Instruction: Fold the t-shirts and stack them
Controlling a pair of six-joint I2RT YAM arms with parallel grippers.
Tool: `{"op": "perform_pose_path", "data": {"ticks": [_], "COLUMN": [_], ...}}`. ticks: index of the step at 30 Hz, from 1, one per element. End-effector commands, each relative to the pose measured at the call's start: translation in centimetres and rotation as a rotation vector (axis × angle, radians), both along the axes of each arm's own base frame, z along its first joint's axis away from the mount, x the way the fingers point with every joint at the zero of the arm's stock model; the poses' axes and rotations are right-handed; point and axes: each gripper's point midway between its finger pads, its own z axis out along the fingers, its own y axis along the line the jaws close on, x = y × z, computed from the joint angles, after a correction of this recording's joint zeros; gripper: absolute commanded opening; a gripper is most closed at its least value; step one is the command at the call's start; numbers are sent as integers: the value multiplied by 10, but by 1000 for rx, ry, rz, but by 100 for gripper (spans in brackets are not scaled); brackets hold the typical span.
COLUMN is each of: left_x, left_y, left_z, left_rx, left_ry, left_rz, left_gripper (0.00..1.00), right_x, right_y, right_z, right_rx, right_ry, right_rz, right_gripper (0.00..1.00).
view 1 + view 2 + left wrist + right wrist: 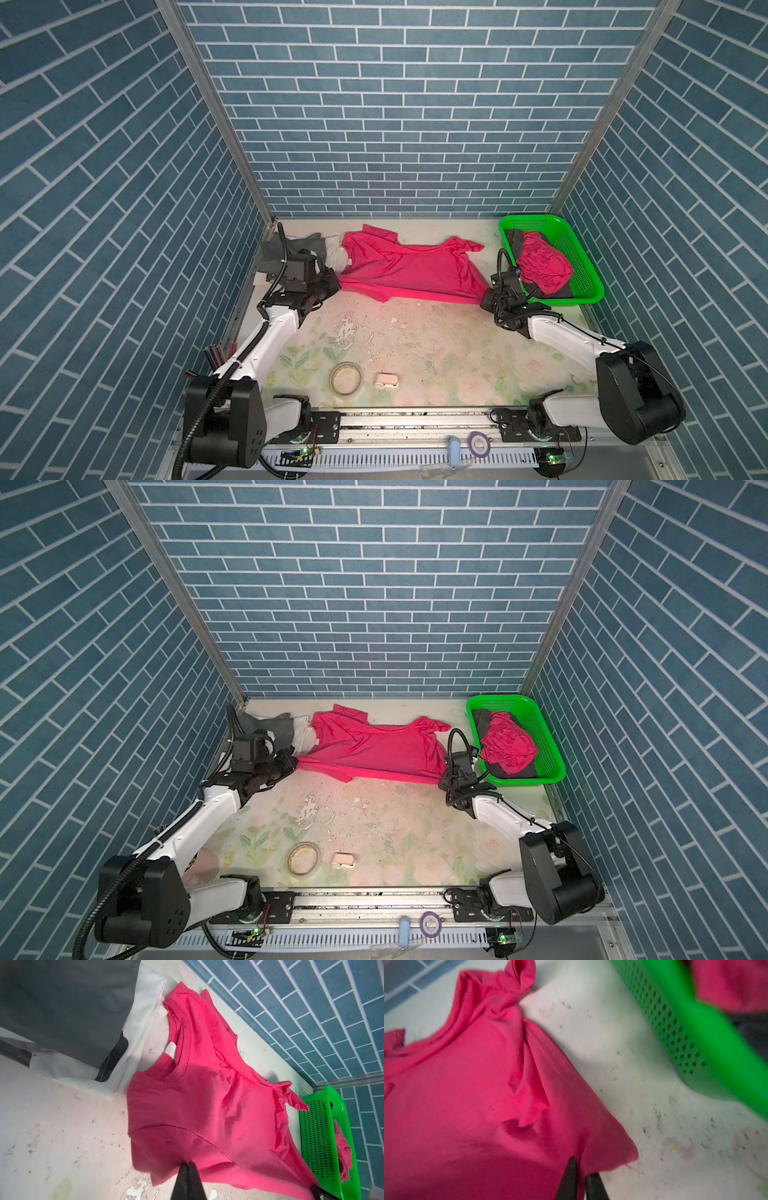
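Observation:
A bright pink t-shirt lies spread and wrinkled across the back of the table, its neck with the white label towards the left. My left gripper is shut on its near left edge. My right gripper pinches its near right corner, with cloth between the nearly closed fingers. Folded dark grey and white t-shirts lie at the back left. Another crumpled pink t-shirt rests on dark grey cloth in the basket.
The green mesh basket stands at the back right, close to my right wrist. A tape ring and a small white object lie near the front. Pens stand at the left edge. Brick-patterned walls enclose three sides.

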Motion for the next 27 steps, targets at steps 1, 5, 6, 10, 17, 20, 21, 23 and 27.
{"op": "perform_pose_path", "data": {"ticks": [1,5,6,10,17,20,21,23,27], "left_x": [-20,-23,-21,-6,26,36,39,43,52], "left_y": [-3,1,4,23,-25,-57,-66,-79,-91], "left_z": [-34,-45,-40,2,30,14,5,-11,-39], "left_rx": [-9,15,28,110,-20,-40,-63,-113,-133], "left_ry": [118,151,140,33,-63,-22,-4,36,90], "left_rz": [-39,-41,-35,44,-32,-112,-129,-154,-164], "left_gripper": [0,0,3,52,88,88,88,88,88], "right_x": [-16,-16,-13,7,68,93,100,113,131], "right_y": [10,15,15,13,22,28,30,34,39], "right_z": [-19,-9,1,49,47,29,22,11,-12], "right_rx": [5,-4,-12,-45,-63,-90,-100,-117,-108], "right_ry": [79,99,84,-28,-6,34,58,94,124], "right_rz": [66,113,119,111,150,186,203,220,235], "right_gripper": [21,48,57,73,89,87,86,83,71]}}
